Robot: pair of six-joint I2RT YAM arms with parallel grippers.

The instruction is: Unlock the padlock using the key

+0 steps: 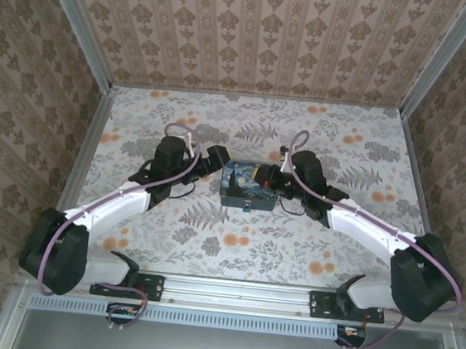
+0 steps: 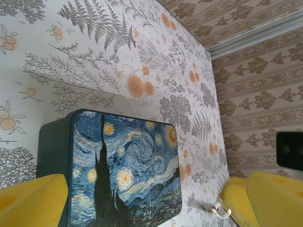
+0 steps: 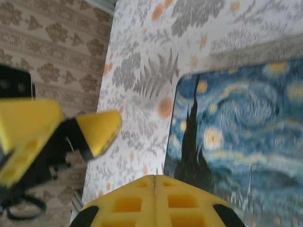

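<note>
Left gripper (image 1: 215, 161): stands at the far left corner of the painted box (image 1: 247, 184), jaws spread wide. In the left wrist view its yellow fingers (image 2: 28, 203) sit at opposite lower corners of the frame, with the box lid showing between them. The lower left edge of the box is covered by the left-hand finger. A small silvery loop (image 2: 219, 209) lies just beside the tip of the right-hand finger; what it belongs to cannot be told. Right gripper (image 1: 276, 181): stands against the right side of the same box, nearly shut and holding nothing. In the right wrist view both yellow fingers are together at the bottom edge and the left gripper is well off to the left. Nothing shows between the closed fingers. Contact with the box cannot be confirmed for either gripper. The box carries a blue and yellow night-sky painting on its closed lid and sits near the middle of the floral tabletop (image 1: 309, 241), between the two wrists. The padlock (image 1: 245, 208) shows as a tiny dark item with a bluish spot at the middle of the box's near face, on the side towards the arm bases and apart from both grippers. Patterned wallpaper panels (image 1: 256, 35) enclose three sides, and a metal rail (image 1: 237, 290) carries the arm bases at the near edge.
</note>
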